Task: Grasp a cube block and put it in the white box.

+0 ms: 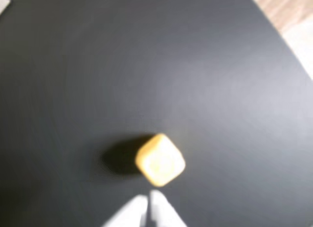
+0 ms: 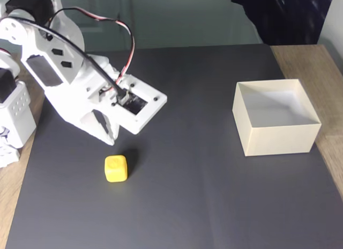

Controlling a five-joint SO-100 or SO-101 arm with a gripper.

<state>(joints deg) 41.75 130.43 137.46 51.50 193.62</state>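
while your wrist view is soft and blurred, you can make out the cube [image 1: 160,160] on the dark mat [image 1: 205,80], just above the two white fingertips of your gripper [image 1: 148,203], which enter from the bottom edge and are cut off there. those tips sit nearly together, with a thin gap at most, and nothing is between them. in the fixed view your gripper [image 2: 106,135] hangs over the mat [image 2: 187,195], up and a little left of the cube [image 2: 116,168]; the fingers show below the arm's body, their tips together, but from here you cannot tell whether they touch the mat. the box [image 2: 276,139] sits well apart to the right, open side up, near the mat's right edge, its inside pale and partly shadowed.
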